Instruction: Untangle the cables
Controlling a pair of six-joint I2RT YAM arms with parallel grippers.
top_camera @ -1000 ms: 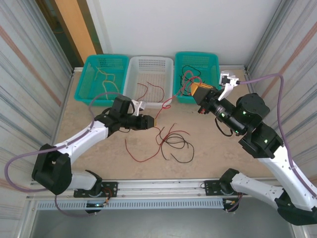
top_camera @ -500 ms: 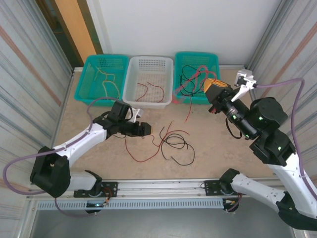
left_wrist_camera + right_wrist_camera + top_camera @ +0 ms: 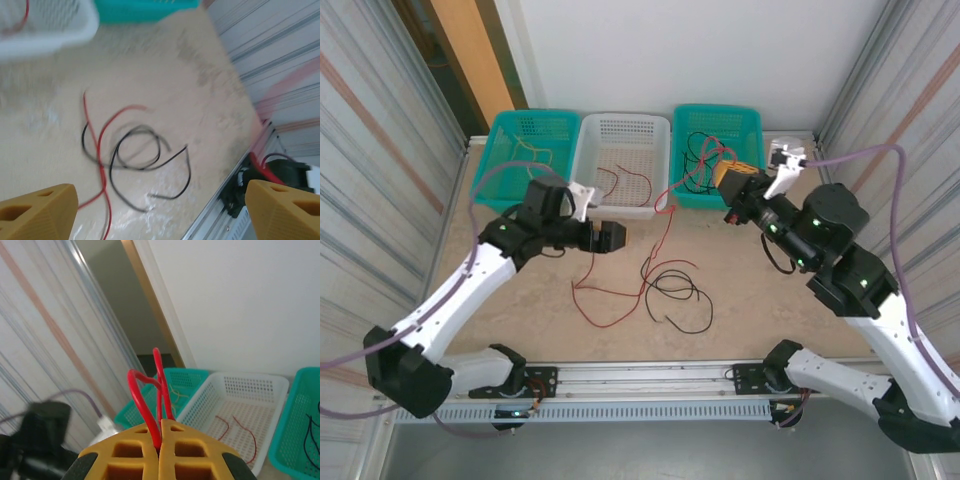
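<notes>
Currently on the bench [image 3: 770, 300]: two loose cables, three baskets, two arms.

Red cable [image 3: 160, 415]: one end is pinched in the right gripper [image 3: 728, 182], whose fingers [image 3: 125, 450] are pressed together on it, raised just beside the right green basket [image 3: 718, 109]. From there it hangs past the near right corner of the white basket [image 3: 625, 118] and trails left across the middle of the bench.

Black cable [image 3: 188, 170]: lies in loops at mid-bench, right of the red tail. The red line crosses it on the loops' left side, and the two touch there.

Left gripper [image 3: 612, 238]: hovers just near of the white basket, above the red tail, fingers wide apart and holding nothing.

Baskets, far edge: the left green basket [image 3: 533, 114] holds pale wires [image 3: 532, 155], the white one red wires, the right green one black wires with some red showing.

Risks, as judged:
- Drag. Any lift on the red cable would likely pull the black one along at the crossing, since nothing pins the black one down. The tangle may tighten rather than part.
- Snag. The hanging stretch runs close to the white basket's corner, so a sideways swing could hook the rim or shift the basket.
- Slip. A thin wire is held only at the fingertips, and a jerk could free it to fall back onto the black loops.
- Mix-up. The held end sits near the right green basket, where the wires inside could catch on it.
- Doubt. The left wrist view is blurred, so how many times the two cables cross cannot be told.
</notes>
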